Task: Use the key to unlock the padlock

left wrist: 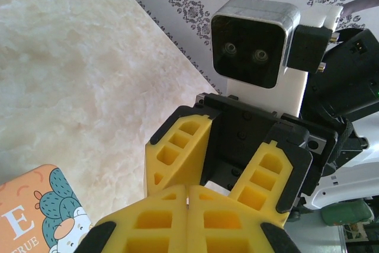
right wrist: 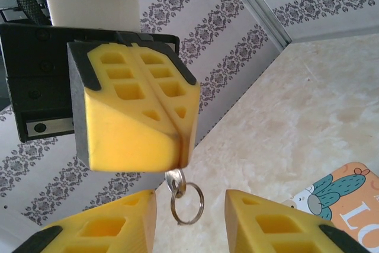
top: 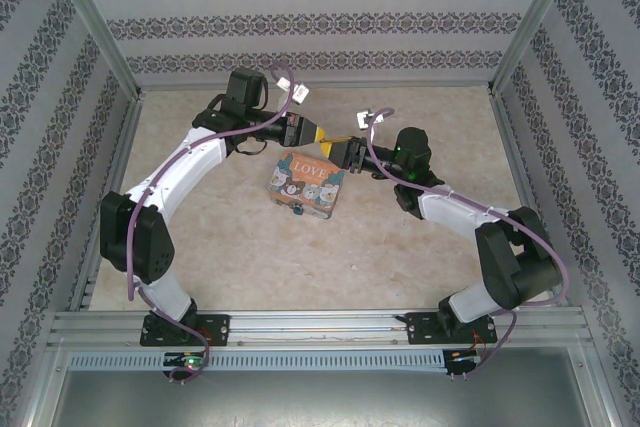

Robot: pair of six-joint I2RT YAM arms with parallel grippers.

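Key gripped above the closed tin.
Left gripper (right wrist: 176, 147) fingers pinch a small silver key on a round split ring (right wrist: 175, 179). Right gripper (right wrist: 190, 205) fingers stand part-open, flanking the ring. Below both, the colourful rectangular cartoon tin (top: 308, 185) is lidded, with the tiny blue-teal padlock (top: 297, 213) at its near wall.

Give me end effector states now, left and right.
Left end effector: closed, holding the key.
Right end effector: open, holding nothing.

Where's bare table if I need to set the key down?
Widest patch: in front of the tin, between left arm and right arm, to the near rail. Also the far right corner beyond the right gripper. Crowded behind the tin, where the left gripper meets the right one.
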